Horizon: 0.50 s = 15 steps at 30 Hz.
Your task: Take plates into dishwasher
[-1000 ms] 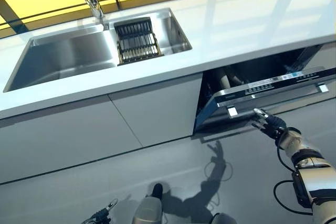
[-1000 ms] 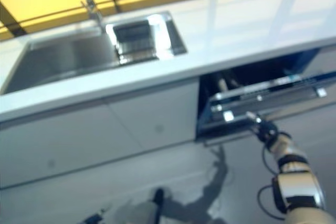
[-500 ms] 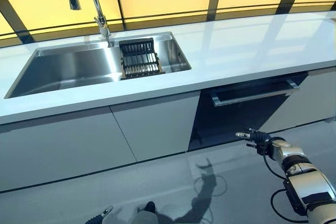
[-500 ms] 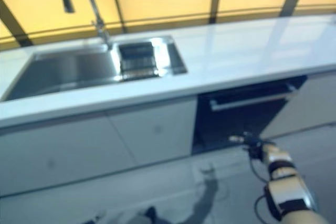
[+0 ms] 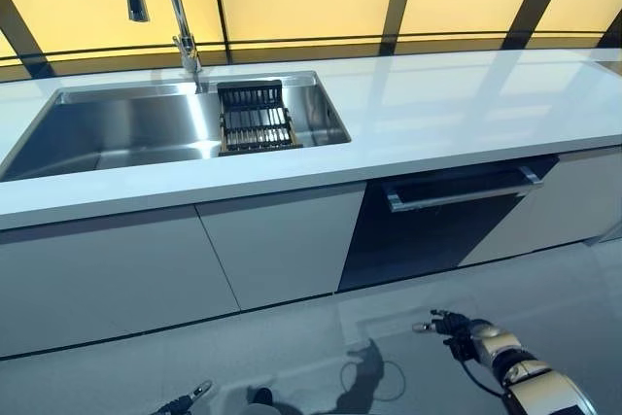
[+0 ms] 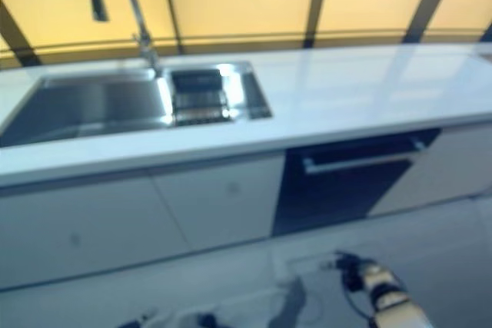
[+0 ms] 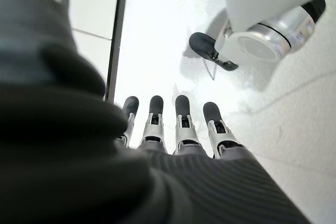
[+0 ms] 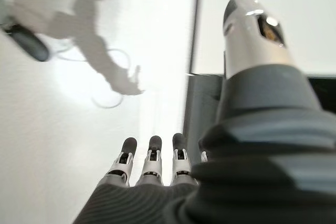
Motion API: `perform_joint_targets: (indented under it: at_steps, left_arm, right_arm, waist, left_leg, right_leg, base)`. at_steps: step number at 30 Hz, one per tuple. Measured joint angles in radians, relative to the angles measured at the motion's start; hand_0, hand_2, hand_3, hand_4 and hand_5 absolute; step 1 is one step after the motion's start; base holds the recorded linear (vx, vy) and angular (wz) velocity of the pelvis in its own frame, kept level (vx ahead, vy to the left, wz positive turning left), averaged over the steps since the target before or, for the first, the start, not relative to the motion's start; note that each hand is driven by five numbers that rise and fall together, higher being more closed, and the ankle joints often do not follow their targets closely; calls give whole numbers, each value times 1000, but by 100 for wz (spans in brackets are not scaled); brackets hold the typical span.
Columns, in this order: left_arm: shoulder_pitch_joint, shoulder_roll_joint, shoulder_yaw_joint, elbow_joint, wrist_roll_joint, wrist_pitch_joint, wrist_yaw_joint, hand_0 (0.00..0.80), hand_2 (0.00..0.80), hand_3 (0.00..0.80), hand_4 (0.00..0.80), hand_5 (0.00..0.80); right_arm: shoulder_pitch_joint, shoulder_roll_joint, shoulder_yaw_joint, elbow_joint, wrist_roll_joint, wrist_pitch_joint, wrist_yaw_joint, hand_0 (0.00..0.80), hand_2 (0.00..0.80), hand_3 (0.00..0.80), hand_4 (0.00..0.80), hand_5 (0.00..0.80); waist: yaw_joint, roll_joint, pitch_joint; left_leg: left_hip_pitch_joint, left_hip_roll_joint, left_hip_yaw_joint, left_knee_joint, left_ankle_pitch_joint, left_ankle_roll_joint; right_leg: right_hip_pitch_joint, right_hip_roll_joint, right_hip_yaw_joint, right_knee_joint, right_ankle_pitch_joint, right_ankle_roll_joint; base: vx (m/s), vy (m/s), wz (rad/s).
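No plates show in any view. The dishwasher (image 5: 428, 235) is a dark front under the white counter (image 5: 466, 104), with its door shut and a silver bar handle (image 5: 457, 190) across the top. My right hand (image 5: 465, 326) hangs low over the floor in front of the door, apart from it. Its fingers (image 8: 152, 161) are straight and hold nothing. My left hand (image 5: 185, 401) shows at the bottom edge, down by my side, with straight fingers (image 7: 178, 124) and empty.
A steel sink (image 5: 117, 128) is set in the counter at the left, with a dark slatted rack (image 5: 255, 119) in its right part and a tall tap (image 5: 181, 7) behind it. Pale cupboard doors (image 5: 282, 245) run left of the dishwasher.
The dishwasher door was ajar a second ago and is now shut. My right hand has left the door's edge and dropped toward the floor. The camera has tilted up.
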Motion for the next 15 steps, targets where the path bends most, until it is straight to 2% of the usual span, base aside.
perform_joint_targets:
  at_steps: [2, 5, 8, 13, 15]
  left_arm:
    - [-2, -5, -63, -1, 119, 2, 19, 0, 0, 0, 0, 0]
    - [-9, -8, -115, -9, 186, 15, 23, 0, 0, 0, 0, 0]
    - [-5, -16, -122, -7, 208, 54, 27, 0, 0, 0, 0, 0]
    - [-1, -27, -133, -5, 235, 99, 48, 0, 0, 0, 0, 0]
    - [4, -30, -133, -1, 233, 111, 56, 0, 0, 0, 0, 0]
  right_arm:
    - [31, 27, 55, -3, -94, -25, -73, 0, 0, 0, 0, 0]
    - [65, 48, 73, -9, -118, -32, -119, 0, 0, 0, 0, 0]
    - [100, 71, 73, -25, -122, -37, -154, 0, 0, 0, 0, 0]
    - [133, 83, 72, -31, -127, -62, -202, 0, 0, 0, 0, 0]
    - [140, 84, 72, -31, -128, -69, -206, 0, 0, 0, 0, 0]
  waist:
    - [-14, -1, -1]
    - [-19, -5, -3]
    - [-42, -6, -4]
    - [-43, -1, -4]
    - [-42, 3, -2]
  left_leg:
    - [13, 1, 10, -8, 0, 0]
    - [14, 3, 19, -9, 0, -1]
    - [20, 4, 22, -9, -1, -1]
    - [34, 9, 29, -8, -2, -2]
    - [39, 9, 18, -9, -4, 2]
  right_leg:
    - [4, 0, 7, -3, 1, 0]
    - [3, 0, 12, -3, 0, 0]
    - [6, 1, 16, -2, 0, 0]
    - [16, 5, 27, -2, 1, -3]
    - [24, 8, 27, -2, -1, -6]
  base:
    - [0, -9, -9]
    - [4, -11, -5]
    - [-46, -50, -5]
    - [-69, -41, -4]
    - [-78, -61, 7]
